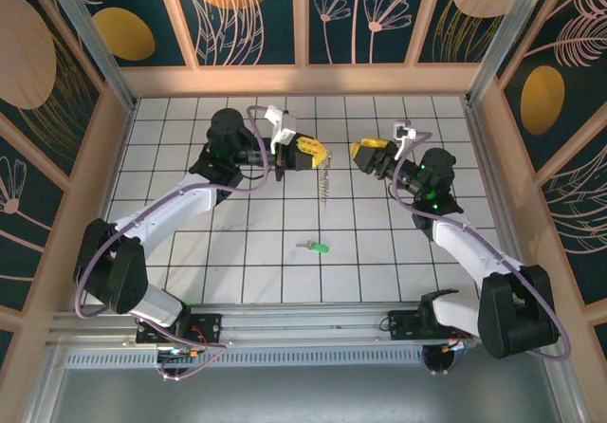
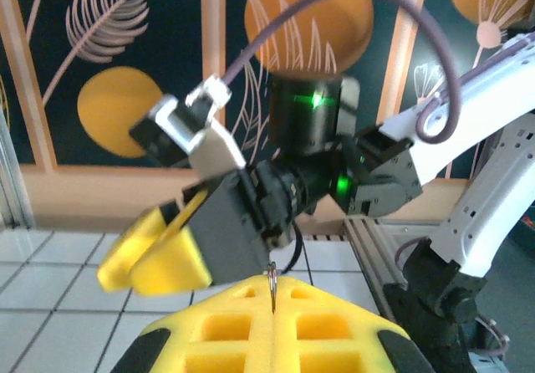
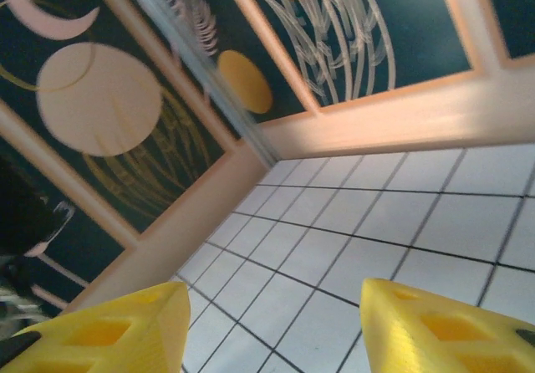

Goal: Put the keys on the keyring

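Keyring [image 1: 325,182]: thin strand hanging under left gripper [image 1: 321,151]; loop and metal pieces too small to tell. Left wrist view: all but a short wire hidden behind yellow pads [image 2: 251,298]. Key [image 1: 316,247]: blade detail indiscernible. Right gripper [image 3: 274,298]: fingers cut off at bottom edge.

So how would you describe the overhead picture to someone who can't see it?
Seen from above, two robot arms meet over a white tiled table: the left gripper, shut, dangles a thin keyring, and the right gripper faces it, open and empty. A small green key lies on the table between the arms, nearer their bases.
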Motion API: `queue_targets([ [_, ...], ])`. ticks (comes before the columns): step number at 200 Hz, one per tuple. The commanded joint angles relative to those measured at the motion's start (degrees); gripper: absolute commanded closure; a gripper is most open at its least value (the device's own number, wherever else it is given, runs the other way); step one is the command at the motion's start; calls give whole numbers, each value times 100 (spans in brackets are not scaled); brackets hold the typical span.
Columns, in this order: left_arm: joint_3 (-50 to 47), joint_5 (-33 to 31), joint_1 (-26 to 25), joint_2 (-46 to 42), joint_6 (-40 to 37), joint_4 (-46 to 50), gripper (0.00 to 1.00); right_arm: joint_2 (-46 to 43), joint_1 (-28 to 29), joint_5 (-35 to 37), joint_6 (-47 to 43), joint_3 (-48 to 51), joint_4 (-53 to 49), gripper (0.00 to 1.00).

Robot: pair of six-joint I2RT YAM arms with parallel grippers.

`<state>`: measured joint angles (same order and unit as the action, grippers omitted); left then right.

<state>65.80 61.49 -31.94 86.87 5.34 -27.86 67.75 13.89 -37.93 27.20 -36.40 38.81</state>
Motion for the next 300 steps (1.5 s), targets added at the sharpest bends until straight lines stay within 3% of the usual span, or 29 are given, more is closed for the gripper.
queue_targets([
  [1,451,4,-31,-119,-1243,1744,100,-119,-122,-993,-271,-203,322,45],
  [27,786,6,-5,-45,-1827,2644,100,-207,-187,-1589,-384,-88,621,47],
  [54,844,196,63,-15,-1972,2806,100,-235,-229,-2244,-582,-185,493,52],
  [111,1338,545,153,386,-2128,3393,100,-5,-145,-3010,-690,-481,426,51],
  [211,1455,680,153,567,-1857,3190,100,534,411,-2879,-804,-877,468,53],
  [276,1488,737,153,646,-1844,3181,100,730,489,-2834,-773,-1016,548,64],
  [300,1502,759,153,671,-1842,3180,100,788,511,-2858,-777,-1072,551,73],
])
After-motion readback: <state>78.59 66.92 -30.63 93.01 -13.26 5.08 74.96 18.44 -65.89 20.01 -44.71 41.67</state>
